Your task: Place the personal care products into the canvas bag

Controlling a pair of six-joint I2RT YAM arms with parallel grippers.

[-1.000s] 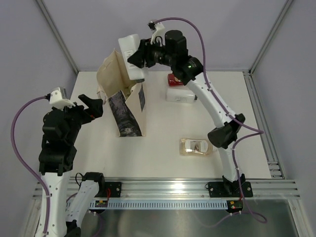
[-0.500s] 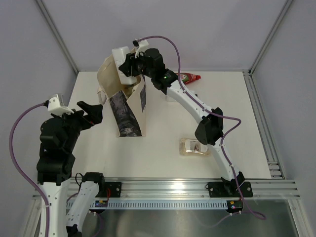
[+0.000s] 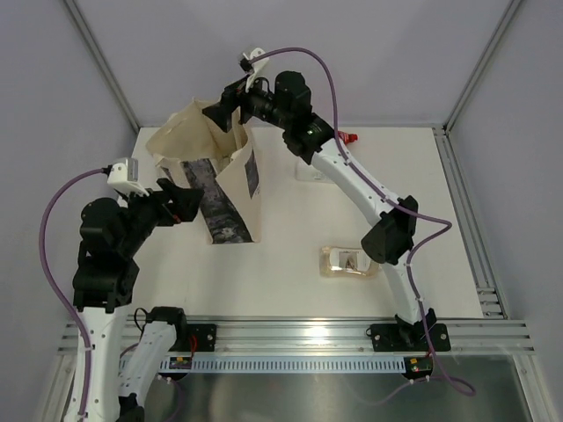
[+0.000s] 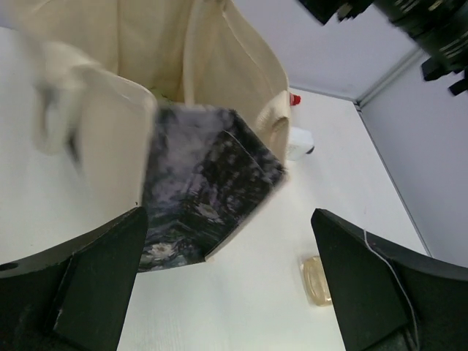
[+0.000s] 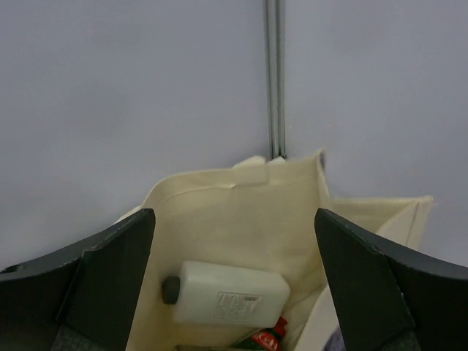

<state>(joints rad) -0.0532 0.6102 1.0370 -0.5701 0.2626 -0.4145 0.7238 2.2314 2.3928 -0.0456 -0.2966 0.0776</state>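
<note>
The canvas bag (image 3: 195, 145) stands open at the back left of the table, its dark picture panel (image 4: 205, 183) facing my left arm. My right gripper (image 3: 230, 101) hangs open above the bag's mouth, holding nothing. Straight below it, inside the bag (image 5: 241, 212), lie a white bottle with a black cap (image 5: 227, 294) and part of a red bottle (image 5: 267, 338). My left gripper (image 3: 180, 204) is open and empty, close to the bag's left side. On the table lie a clear amber bottle (image 3: 349, 262) and a white bottle (image 3: 312, 171) half hidden by the right arm.
A red cap (image 3: 350, 137) peeks out behind the right arm near the back edge. The right arm arches over the table's middle. Grey walls close the table at the back and sides. An aluminium rail (image 3: 299, 334) runs along the near edge.
My right gripper has opened and the white bottle with the black cap has dropped into the bag. The left gripper moved closer to the bag, whose mouth now gapes wider.
</note>
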